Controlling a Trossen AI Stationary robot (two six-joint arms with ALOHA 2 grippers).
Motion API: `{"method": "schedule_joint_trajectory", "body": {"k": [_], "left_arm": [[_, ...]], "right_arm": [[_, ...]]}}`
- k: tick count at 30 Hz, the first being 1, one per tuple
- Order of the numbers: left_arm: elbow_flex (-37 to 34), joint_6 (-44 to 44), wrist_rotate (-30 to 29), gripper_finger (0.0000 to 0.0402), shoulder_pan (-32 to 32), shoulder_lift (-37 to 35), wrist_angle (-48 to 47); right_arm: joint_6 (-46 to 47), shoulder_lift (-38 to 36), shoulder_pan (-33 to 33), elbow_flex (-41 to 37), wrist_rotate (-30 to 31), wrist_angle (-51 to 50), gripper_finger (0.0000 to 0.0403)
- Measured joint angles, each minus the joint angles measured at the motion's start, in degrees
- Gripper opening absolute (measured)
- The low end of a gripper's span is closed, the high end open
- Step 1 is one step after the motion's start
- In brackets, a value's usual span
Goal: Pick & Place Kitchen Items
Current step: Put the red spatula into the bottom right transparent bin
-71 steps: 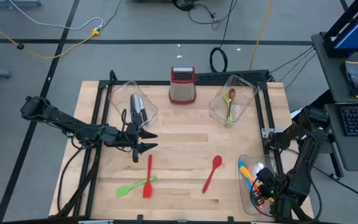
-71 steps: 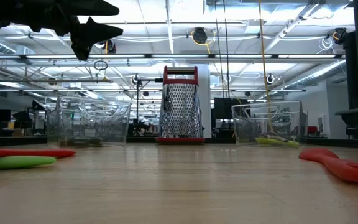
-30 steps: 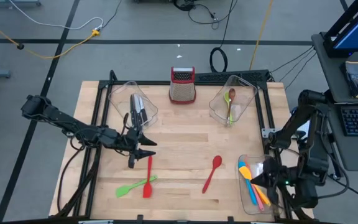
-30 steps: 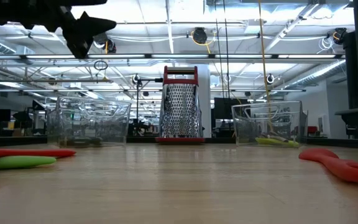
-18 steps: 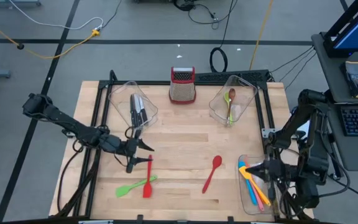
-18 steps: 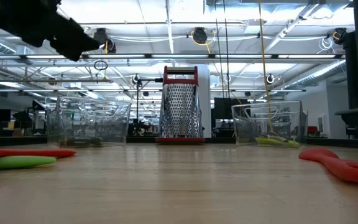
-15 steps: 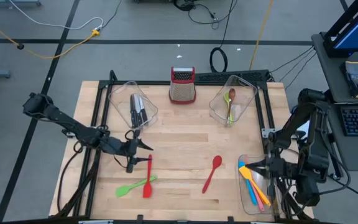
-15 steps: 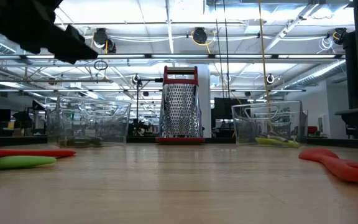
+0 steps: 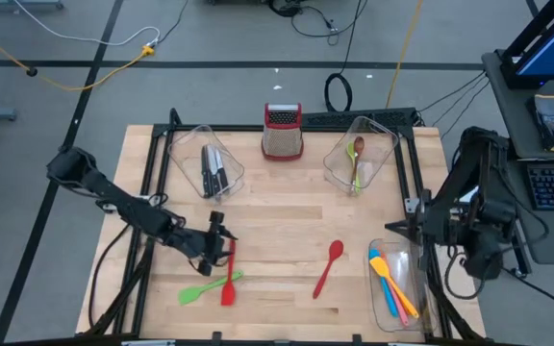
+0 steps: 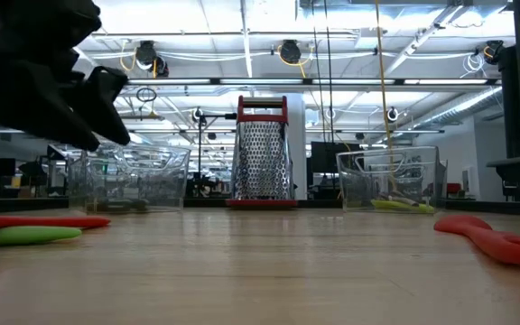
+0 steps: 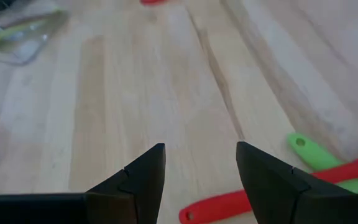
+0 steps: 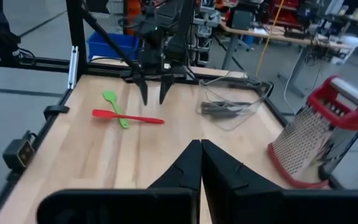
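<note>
A long red utensil (image 9: 229, 274) lies on the table, crossed over a green spatula (image 9: 208, 287). Both also show in the left wrist view, the red one (image 11: 229, 202) and the green one (image 11: 321, 158). A red spoon (image 9: 328, 266) lies flat farther right. My left gripper (image 9: 215, 242) is open and empty, hanging just above the table over the red utensil's far end. Its two fingers (image 11: 143, 177) are to either side of that end, above it. My right gripper (image 9: 390, 228) is shut and empty, above the far end of the bin (image 9: 383, 306) holding the orange, blue, yellow and pink spatulas (image 9: 392, 284).
A clear bin with black-handled knives (image 9: 210, 171) stands at the far left. A clear bin with green and brown spoons (image 9: 357, 159) stands at the far right. The metal grater (image 9: 283, 132) stands between them at the far edge. Bare wood lies in the middle.
My left gripper has gone toward the table's near edge and down, ending close over the red utensil's far end, fingers still apart. My right gripper has drawn back from over the spatula bin toward the far edge. No utensil has moved.
</note>
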Motion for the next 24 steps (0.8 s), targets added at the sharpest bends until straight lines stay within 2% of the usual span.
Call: {"method": "schedule_joint_trajectory", "body": {"k": [3, 6, 9, 13, 15, 20, 24], "left_arm": [[3.20, 0.05, 0.04, 0.0202, 0.00, 2.40, -4.27], [6.52, 0.07, 0.07, 0.0202, 0.02, 3.38, -8.65], [8.82, 0.07, 0.11, 0.0202, 0.13, 3.46, -12.23], [10.50, 0.02, 1.29, 0.0202, 0.13, 3.46, -12.84], [11.21, -0.28, 2.41, 0.0202, 0.13, 3.46, -13.08], [12.36, -0.04, 3.02, 0.0202, 0.12, 3.46, -13.81], [12.96, 1.26, 2.99, 0.0202, 0.16, 3.44, -15.20]], "right_arm": [[-4.30, -1.07, -1.33, -0.38, -1.56, 2.42, 0.0004], [-9.33, -2.36, -3.66, -4.03, -5.71, 9.93, 0.0004], [-17.89, -3.96, -7.71, -10.96, -13.57, 24.51, 0.0001], [-33.39, -5.35, -15.99, -20.79, -27.27, 47.43, 0.0001], [-38.22, -6.12, -20.59, -23.94, -32.65, 53.66, 0.0001], [-40.97, -8.80, -31.99, -26.57, -42.29, 54.54, 0.0001], [-45.21, -11.28, -38.05, -26.67, -49.55, 55.10, 0.0000]]}}
